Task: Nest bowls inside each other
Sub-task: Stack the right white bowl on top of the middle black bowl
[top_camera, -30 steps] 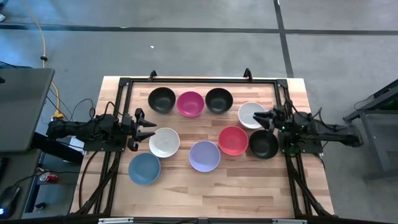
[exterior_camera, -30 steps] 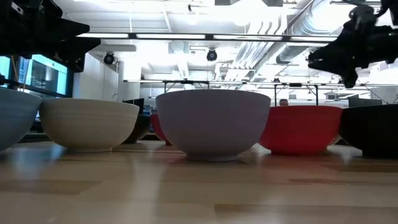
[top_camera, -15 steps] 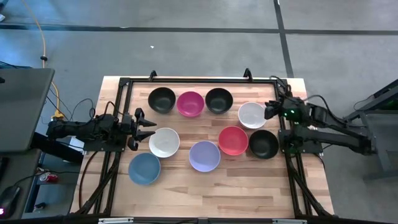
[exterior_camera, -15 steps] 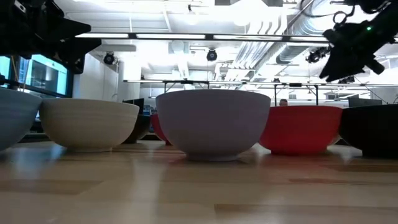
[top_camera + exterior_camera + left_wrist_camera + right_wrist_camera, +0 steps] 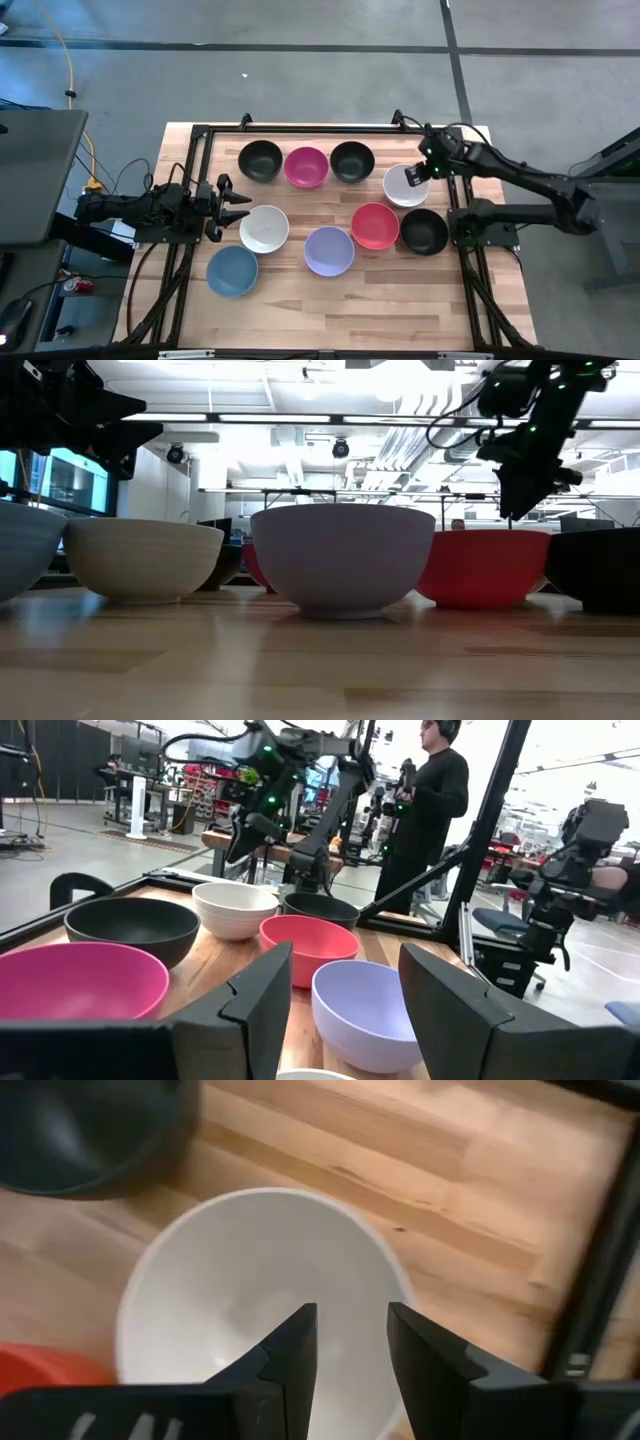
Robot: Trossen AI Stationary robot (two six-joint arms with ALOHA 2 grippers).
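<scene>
Bowls are all sitting separately on the desk (image 5: 300,295), nothing nested so far: a back row of black (image 5: 260,160), magenta (image 5: 306,167) and black (image 5: 352,161), then a white bowl (image 5: 404,186) at the right side, with red (image 5: 375,226) and another black one (image 5: 424,231) just in front of it, and lavender (image 5: 329,251), a second white (image 5: 264,229) and blue (image 5: 232,271) toward the left. The right tool (image 5: 413,175) hangs over the right-hand white bowl with its fingers spread a little, gripping nothing. I'd guess the step in hand is picking that bowl up by its rim. To do it well I'd put one finger inside the wall and one outside, close on the rim rather than stabbing the middle, lift straight up so it clears the red and black neighbours, and lower it level into the next bowl so it seats instead of jamming tilted. The left tool (image 5: 232,201) just waits at the left edge beside the other white bowl, fingers apart and empty. View-wise, the right wrist camera is the useful one — it looks straight down into the white bowl (image 5: 262,1295) between the fingers, which the low view can't show at all since the red bowl (image 5: 488,567) hides it. The left wrist view also catches a person (image 5: 425,805) standing behind the desk — invisible from above.
</scene>
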